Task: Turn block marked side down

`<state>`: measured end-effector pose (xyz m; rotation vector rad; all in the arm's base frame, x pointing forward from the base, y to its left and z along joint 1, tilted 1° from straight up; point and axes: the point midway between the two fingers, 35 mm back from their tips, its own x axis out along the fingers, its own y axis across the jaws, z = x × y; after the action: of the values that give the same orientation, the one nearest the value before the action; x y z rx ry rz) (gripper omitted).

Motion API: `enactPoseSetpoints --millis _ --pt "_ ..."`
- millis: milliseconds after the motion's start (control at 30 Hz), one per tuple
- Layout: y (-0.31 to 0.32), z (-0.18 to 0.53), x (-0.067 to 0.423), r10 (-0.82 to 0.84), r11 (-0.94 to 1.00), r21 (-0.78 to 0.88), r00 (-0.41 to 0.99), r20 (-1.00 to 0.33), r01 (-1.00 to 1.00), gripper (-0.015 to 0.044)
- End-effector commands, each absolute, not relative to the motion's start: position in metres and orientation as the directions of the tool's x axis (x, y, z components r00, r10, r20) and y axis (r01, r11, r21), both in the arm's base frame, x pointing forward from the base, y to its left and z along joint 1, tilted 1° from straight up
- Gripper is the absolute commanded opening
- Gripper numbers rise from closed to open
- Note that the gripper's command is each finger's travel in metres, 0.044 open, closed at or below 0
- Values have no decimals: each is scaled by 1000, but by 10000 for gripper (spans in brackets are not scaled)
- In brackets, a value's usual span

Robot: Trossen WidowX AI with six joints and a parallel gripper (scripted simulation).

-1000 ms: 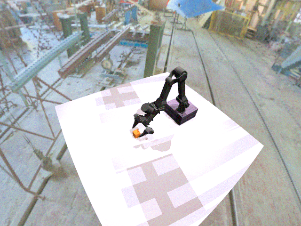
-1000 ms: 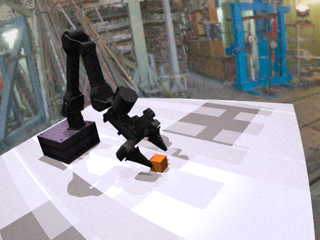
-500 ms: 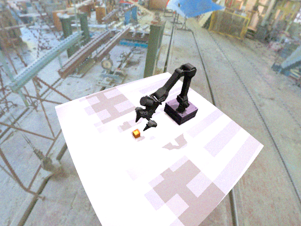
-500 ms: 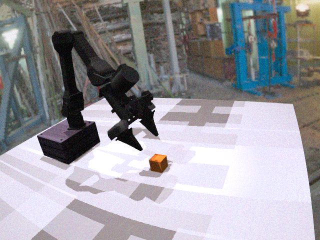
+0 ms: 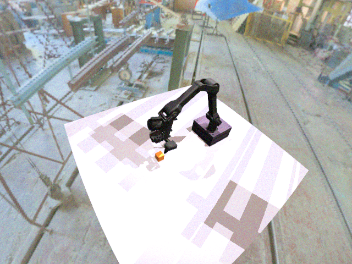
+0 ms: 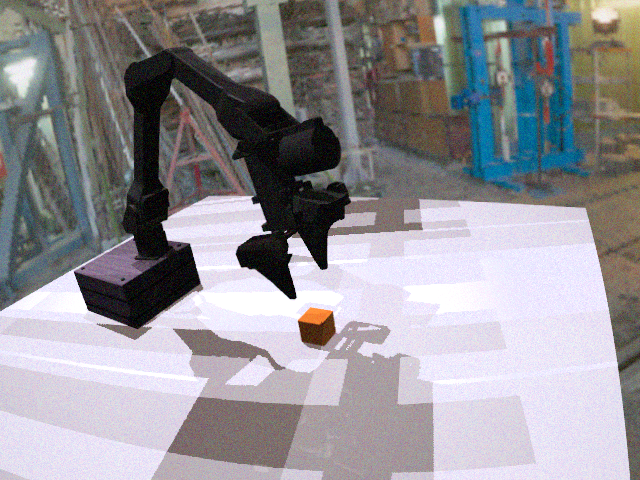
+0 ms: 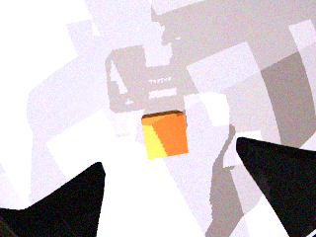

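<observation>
Industrial workshop / factory hall. Evidence: steel girders [image 5: 51, 68] and a green column [image 5: 177, 56] off the table's [image 5: 159, 215] far-left edge, floor rails [image 5: 241, 82] past the far-right edge, a blue press frame [image 6: 516, 87] and stacked scaffolding behind.
</observation>
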<state>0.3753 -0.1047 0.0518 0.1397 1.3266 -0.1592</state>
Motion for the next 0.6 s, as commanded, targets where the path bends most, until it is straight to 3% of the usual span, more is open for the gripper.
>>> enactPoseSetpoints --millis 0,567 --pt "-106 61 381 -18 980 2 102 -995 197 440" --pt "-107 28 384 -9 981 1 54 -999 196 440"
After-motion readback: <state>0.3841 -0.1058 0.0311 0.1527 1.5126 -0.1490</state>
